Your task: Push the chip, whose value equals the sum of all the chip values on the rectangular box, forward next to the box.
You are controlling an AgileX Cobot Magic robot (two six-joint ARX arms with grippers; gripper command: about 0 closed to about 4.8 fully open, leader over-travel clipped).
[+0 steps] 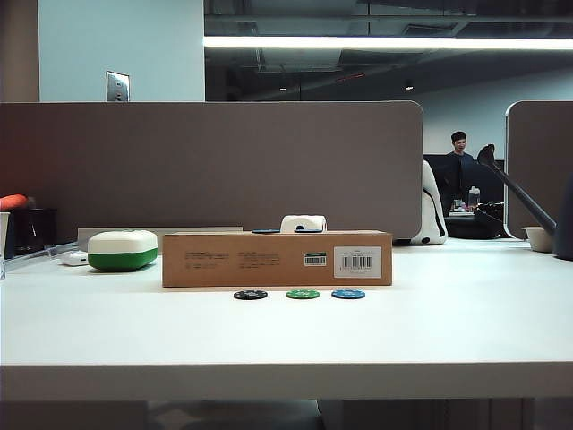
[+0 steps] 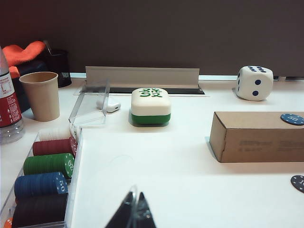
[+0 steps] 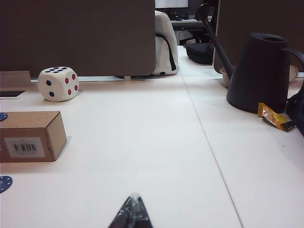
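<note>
The chip is a small, flat black disc, so I judge it light, rigid and slick on the white table. It looks too thin to pinch, so pushing on its near edge with a fingertip seems better.

The left gripper hangs low over the near left of the table, its jaws pressed together on nothing. The right gripper does the same on the near right.

The chip lies just in front of the rectangular box, apart from it, leftmost of a row with a green chip and a blue chip. A blue chip on the box top shows in the left wrist view; its value is unreadable. A large die sits farther back.
</note>
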